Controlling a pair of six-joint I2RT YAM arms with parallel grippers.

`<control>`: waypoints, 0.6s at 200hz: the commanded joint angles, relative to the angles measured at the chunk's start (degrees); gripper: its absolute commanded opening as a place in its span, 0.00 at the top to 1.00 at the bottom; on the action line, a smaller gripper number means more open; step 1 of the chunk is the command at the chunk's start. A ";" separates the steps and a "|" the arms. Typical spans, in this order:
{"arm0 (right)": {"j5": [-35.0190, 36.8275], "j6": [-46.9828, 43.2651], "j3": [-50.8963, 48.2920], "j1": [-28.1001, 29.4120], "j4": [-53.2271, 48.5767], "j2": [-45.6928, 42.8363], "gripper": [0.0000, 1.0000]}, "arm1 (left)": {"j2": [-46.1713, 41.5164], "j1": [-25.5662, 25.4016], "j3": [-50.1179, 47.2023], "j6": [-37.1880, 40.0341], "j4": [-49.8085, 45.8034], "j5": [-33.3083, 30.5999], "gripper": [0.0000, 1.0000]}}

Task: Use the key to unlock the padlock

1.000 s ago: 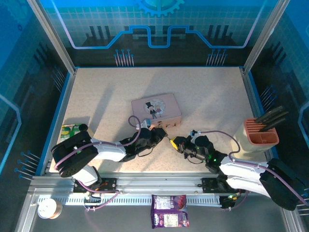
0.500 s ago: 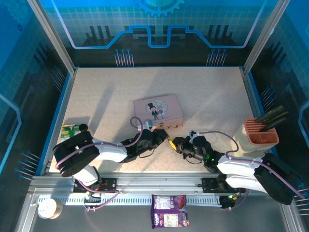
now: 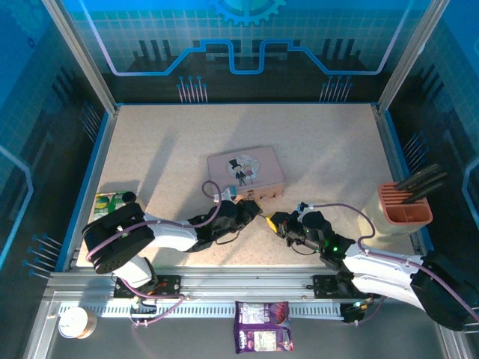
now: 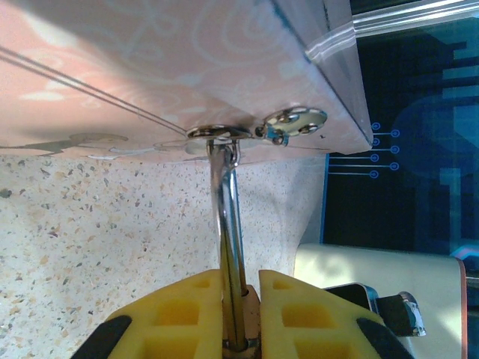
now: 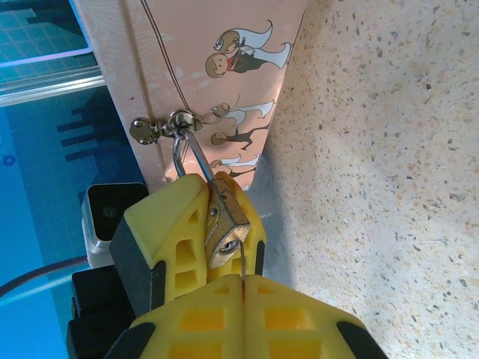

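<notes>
In the left wrist view my left gripper (image 4: 241, 303) is shut on the padlock (image 4: 251, 313), its brass body pinched between the yellow fingers. The silver shackle (image 4: 227, 217) runs up through the hasp (image 4: 290, 124) of the pink tin (image 4: 150, 67). The right wrist view shows the padlock (image 5: 226, 213) with its keyhole facing my right gripper (image 5: 243, 288), which is shut on the key (image 5: 242, 263). The key's thin dark tip meets the keyhole's edge; I cannot tell how deep it sits. From above, both grippers (image 3: 254, 212) (image 3: 272, 221) meet just in front of the tin (image 3: 245, 170).
A pink cup (image 3: 404, 211) holding dark tools stands at the right edge. A green packet (image 3: 111, 202) lies at the left edge. A purple snack bag (image 3: 262, 336) and a tape roll (image 3: 75, 323) lie off the table on the near frame.
The right gripper edged slightly left and then back right near the padlock. The tin shifted a little to the right. Both grips stayed shut.
</notes>
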 commanded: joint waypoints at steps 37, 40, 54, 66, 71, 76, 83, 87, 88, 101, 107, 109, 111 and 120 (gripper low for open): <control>1.52 -0.71 -0.05 0.94 0.65 -0.25 1.00 | 0.49 -0.67 3.28 -0.24 4.63 -0.15 1.00; 1.53 -0.70 -0.06 0.97 0.90 -0.25 1.00 | 0.58 -0.67 3.27 -0.24 4.60 -0.19 1.00; 1.79 -0.49 -0.59 0.90 1.56 -0.38 1.00 | 0.68 -0.67 3.46 -0.15 4.24 -0.11 1.00; 1.87 -0.30 -0.59 0.76 0.98 -0.67 1.00 | 0.88 -0.67 3.67 -0.14 4.19 -0.10 1.00; 2.04 -0.26 -0.59 0.75 0.72 -0.81 1.00 | 0.99 -0.67 3.77 -0.14 4.23 -0.05 1.00; 2.03 -0.30 -0.60 0.78 0.41 -0.94 1.00 | 1.09 -0.67 3.81 -0.30 4.29 -0.04 1.00; 2.16 -0.31 -0.43 0.71 -0.13 -1.12 1.00 | 1.28 -0.68 3.98 -0.36 4.47 -0.05 1.00; 2.22 -0.27 -0.41 0.68 -0.46 -1.26 1.00 | 1.31 -0.67 4.11 -0.32 4.53 -0.02 1.00; 2.27 -0.25 -0.37 0.70 -0.53 -1.28 1.00 | 1.30 -0.67 4.14 -0.40 4.56 -0.02 1.00; 2.04 -0.51 -0.07 0.46 -0.68 -1.48 1.00 | 1.29 -0.67 4.50 -0.23 4.06 0.16 1.00; 1.87 -0.69 0.07 0.42 -0.83 -1.72 1.00 | 1.30 -0.65 4.65 -0.18 3.99 0.24 1.00; 1.83 -0.71 0.10 0.45 -1.03 -1.83 1.00 | 1.35 -0.67 4.61 -0.17 4.09 0.20 1.00; 1.80 -0.80 0.07 0.45 -1.23 -1.90 1.00 | 1.36 -0.72 4.61 -0.15 4.18 0.15 1.00; 2.08 -0.71 0.24 0.46 -2.28 -2.31 1.00 | 1.37 -0.58 4.52 -0.28 4.57 0.07 1.00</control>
